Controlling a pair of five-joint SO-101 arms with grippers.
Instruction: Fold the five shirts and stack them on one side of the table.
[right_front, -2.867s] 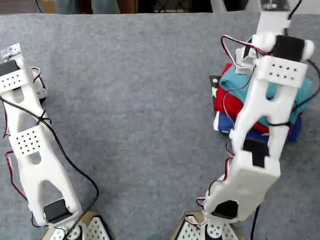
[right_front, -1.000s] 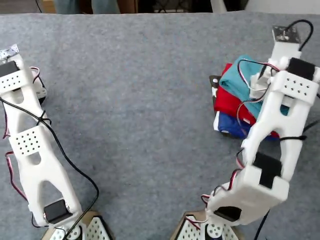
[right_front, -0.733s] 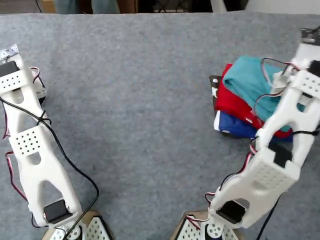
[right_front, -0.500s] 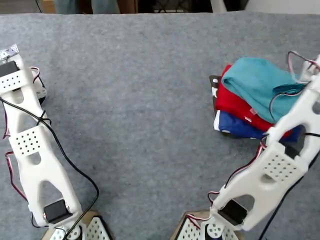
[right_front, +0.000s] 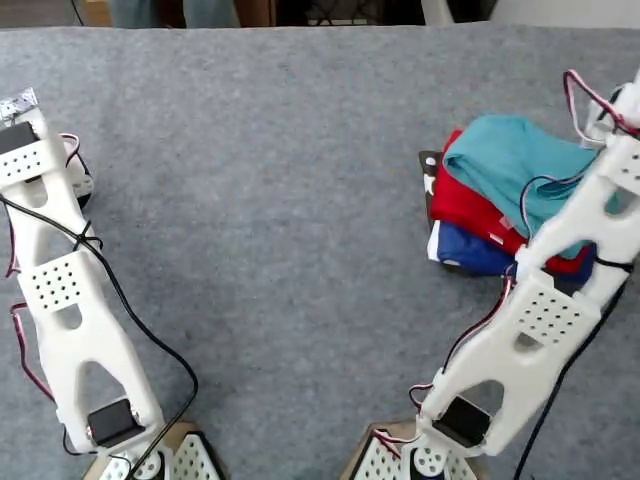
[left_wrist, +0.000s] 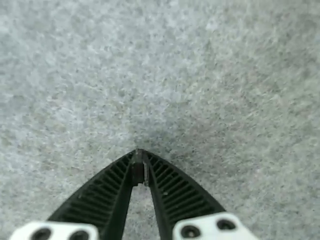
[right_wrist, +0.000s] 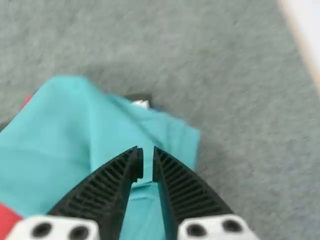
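Teal shirt (right_front: 510, 160) tops stack (right_front: 462, 212) under right claw (right_wrist: 146, 162).

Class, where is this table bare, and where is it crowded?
Bare: the grey felt table's middle, between the white left arm and the stack of teal, red and blue shirts. Crowded: that stack, overhung by the white right arm.

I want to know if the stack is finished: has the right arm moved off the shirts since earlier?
Not fully. In the high view the right arm has swung partly off the shirt stack toward the right edge of the table, uncovering more of the teal shirt.
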